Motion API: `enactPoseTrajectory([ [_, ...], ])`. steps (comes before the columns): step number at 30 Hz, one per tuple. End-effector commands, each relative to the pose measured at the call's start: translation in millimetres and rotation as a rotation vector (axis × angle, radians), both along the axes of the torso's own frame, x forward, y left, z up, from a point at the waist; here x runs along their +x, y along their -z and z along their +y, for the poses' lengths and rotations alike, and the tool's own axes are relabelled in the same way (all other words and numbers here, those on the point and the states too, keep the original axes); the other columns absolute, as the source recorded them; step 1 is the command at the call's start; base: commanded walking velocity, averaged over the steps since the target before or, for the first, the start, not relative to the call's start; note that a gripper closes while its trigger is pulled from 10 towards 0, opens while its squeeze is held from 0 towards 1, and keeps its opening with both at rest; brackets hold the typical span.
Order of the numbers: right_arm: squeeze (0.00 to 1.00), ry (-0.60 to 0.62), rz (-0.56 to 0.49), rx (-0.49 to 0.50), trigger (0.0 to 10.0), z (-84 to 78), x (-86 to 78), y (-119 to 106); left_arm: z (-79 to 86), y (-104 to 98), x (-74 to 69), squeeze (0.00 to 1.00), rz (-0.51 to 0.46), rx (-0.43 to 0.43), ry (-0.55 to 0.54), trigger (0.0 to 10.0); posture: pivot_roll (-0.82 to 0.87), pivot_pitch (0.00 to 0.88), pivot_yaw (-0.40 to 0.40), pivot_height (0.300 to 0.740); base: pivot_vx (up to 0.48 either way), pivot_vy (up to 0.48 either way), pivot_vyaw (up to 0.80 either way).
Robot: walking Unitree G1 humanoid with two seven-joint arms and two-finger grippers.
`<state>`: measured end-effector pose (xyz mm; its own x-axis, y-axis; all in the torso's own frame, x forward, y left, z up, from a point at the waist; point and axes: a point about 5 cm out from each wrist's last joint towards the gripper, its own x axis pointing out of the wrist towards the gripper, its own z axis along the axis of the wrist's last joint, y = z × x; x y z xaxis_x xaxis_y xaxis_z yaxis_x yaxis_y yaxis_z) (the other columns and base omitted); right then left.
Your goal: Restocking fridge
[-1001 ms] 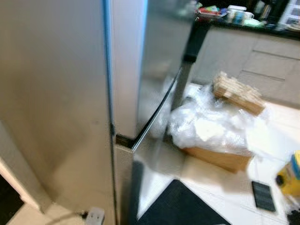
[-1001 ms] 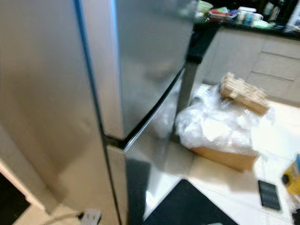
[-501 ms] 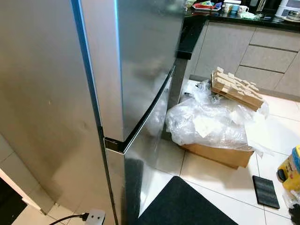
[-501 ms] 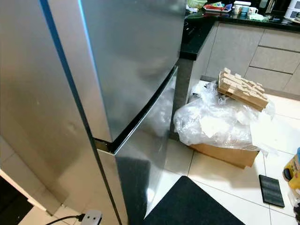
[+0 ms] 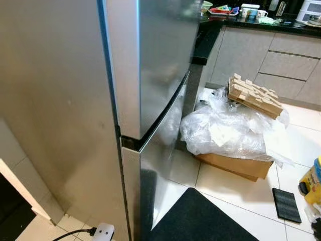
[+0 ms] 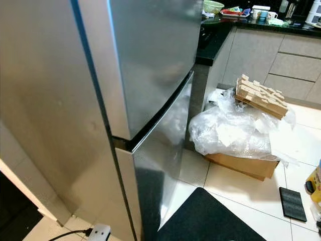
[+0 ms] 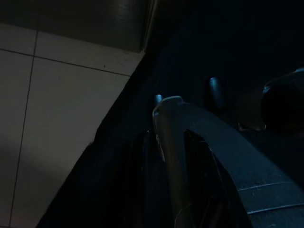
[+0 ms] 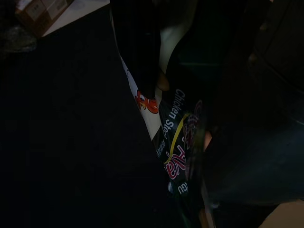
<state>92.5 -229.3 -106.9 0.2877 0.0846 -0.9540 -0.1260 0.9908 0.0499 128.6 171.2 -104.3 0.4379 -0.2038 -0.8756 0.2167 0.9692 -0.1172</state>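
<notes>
Your right gripper (image 8: 171, 95) is pinching a packet (image 8: 173, 133). The packet runs out along its black fingers (image 8: 137, 52), and part of the print reads "Chicken Sto". The wrist view is very dark. Beyond the packet lies the black mat (image 8: 61, 118), and past the mat's edge you can see a corner of the box (image 8: 40, 12). Your left gripper (image 7: 190, 118) hangs over the edge of that mat, with pale floor tiles (image 7: 47, 118) just beside it. You cannot tell whether it is spread or pressed together. Farther out, in the head views, the fridge (image 5: 160, 60) stands with both steel doors closed, so the packet is well apart from it. Next to the fridge, the box holds crumpled clear plastic (image 5: 225, 133), and a slatted wooden piece (image 5: 253, 95) rests tilted on top. A yellow container (image 5: 313, 181) and a flat black pad (image 5: 287, 205) lie on the tiles beyond the box.
</notes>
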Motion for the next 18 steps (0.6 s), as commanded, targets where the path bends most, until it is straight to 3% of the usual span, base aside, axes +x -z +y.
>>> enactPoseTrajectory([
  [1,0.0,-0.001,-0.022,0.001,10.0,-0.6,6.7,-1.9,-1.1,9.4,-28.3,0.0,0.114,0.02,0.022,10.0,0.05,0.0,-0.056,0.74,-0.337,0.0,0.0],
  [9,0.0,0.005,-0.024,0.003,10.0,-0.1,7.4,-1.9,-1.8,9.3,-28.0,0.0,0.113,0.018,0.018,10.0,0.05,0.0,-0.055,0.74,-0.332,0.0,0.0],
  [18,0.0,0.005,-0.024,0.004,10.0,-0.1,7.3,-1.9,-0.4,8.6,-25.8,0.0,0.097,0.02,0.008,10.0,0.05,0.0,-0.055,0.74,0.0,0.0,0.0],
])
